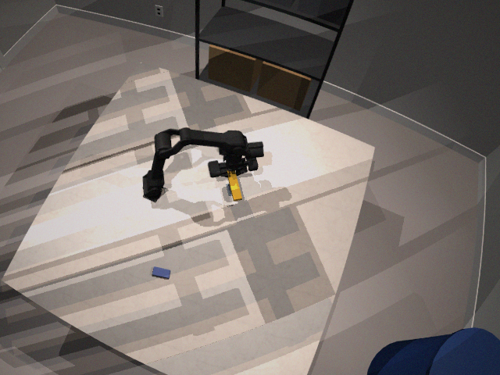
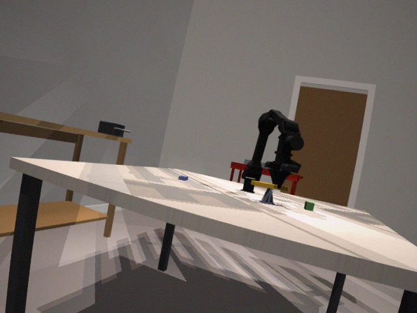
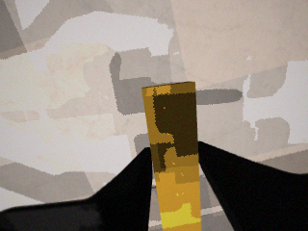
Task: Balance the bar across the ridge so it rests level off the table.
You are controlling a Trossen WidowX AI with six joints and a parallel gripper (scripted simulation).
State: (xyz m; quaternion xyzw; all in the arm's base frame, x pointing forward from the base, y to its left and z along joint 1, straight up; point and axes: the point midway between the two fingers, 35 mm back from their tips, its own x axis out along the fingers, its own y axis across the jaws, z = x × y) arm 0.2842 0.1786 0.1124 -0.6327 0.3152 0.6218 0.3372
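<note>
The yellow bar (image 1: 235, 187) (image 2: 264, 184) (image 3: 179, 192) lies across the top of the grey-blue ridge (image 1: 229, 189) (image 2: 268, 197), clear of the table (image 1: 306, 237) (image 2: 215, 215). It looks close to level with the table top; a small tilt cannot be told. My gripper (image 1: 231, 173) (image 2: 279, 186) (image 3: 172, 149) points down at the bar, off to one side of the ridge. Its fingers stand on both sides of the bar, very near its sides, and look just slightly open around it. The contact between bar and ridge is mostly hidden in the top view.
A blue block (image 1: 161, 273) (image 2: 183, 177) lies on the table, well away from the bar. A green cube (image 2: 309, 205) stands on the table near the ridge on the gripper's side. The arm's base stands close to the bar. Banded shadows cross the table.
</note>
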